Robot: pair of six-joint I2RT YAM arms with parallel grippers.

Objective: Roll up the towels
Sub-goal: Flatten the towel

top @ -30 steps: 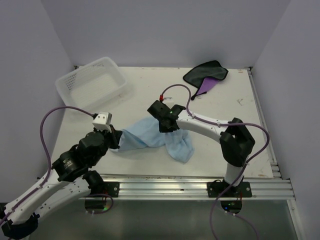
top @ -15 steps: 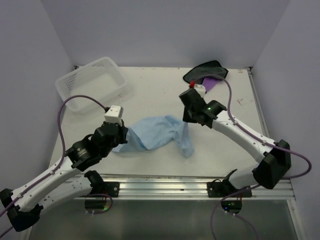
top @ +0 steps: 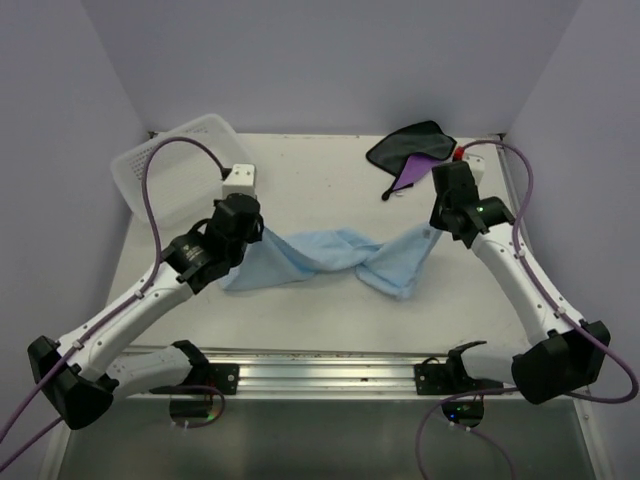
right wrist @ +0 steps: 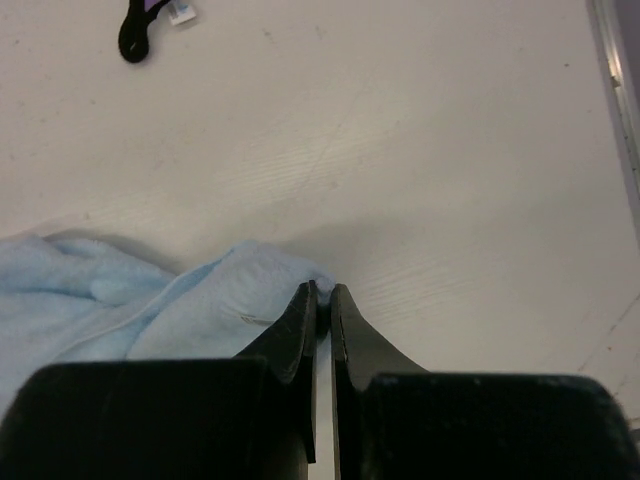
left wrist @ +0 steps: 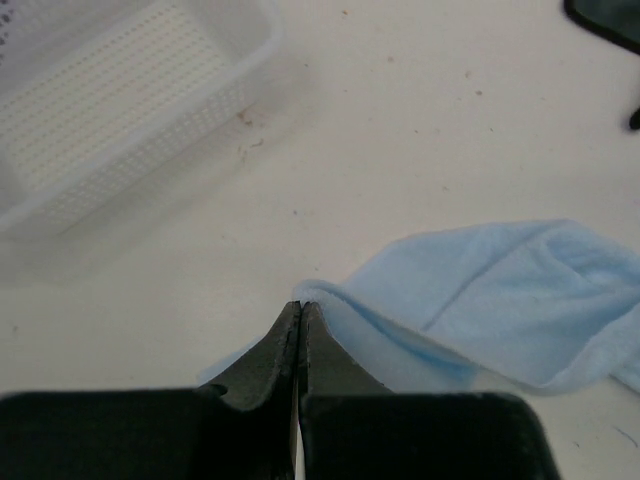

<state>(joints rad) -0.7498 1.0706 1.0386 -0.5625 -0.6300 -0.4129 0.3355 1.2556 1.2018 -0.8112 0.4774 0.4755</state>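
Cloth in pale blue, the light blue towel [top: 330, 258], lies drawn out across the middle of the table [top: 330, 180], its long axis running left to right, roughly parallel to the near edge. One end points at the left gripper [top: 251, 238] and the other at the right gripper [top: 437, 229]. About two thirds of the way toward the right end the fabric is twisted into a narrow waist, and on either side of it the cloth fans out wider and sags toward the near edge. In the left wrist view the left gripper [left wrist: 300, 306] has its fingers pressed flat together with no gap, pinching a folded edge of the light blue towel [left wrist: 500, 300] right at the tips; the rest of the cloth spreads away to the right. In the right wrist view the right gripper [right wrist: 322, 295] is clenched to a thin slit, with the towel's corner [right wrist: 230, 290] caught between the tips and the rest trailing off to the left. The purple towel [top: 412, 148] lies well apart at the far right of the table, dark face up, with a purple corner pointing toward the near left. The white lattice basket [top: 190, 130] sits at the far left corner, partly behind the left arm.
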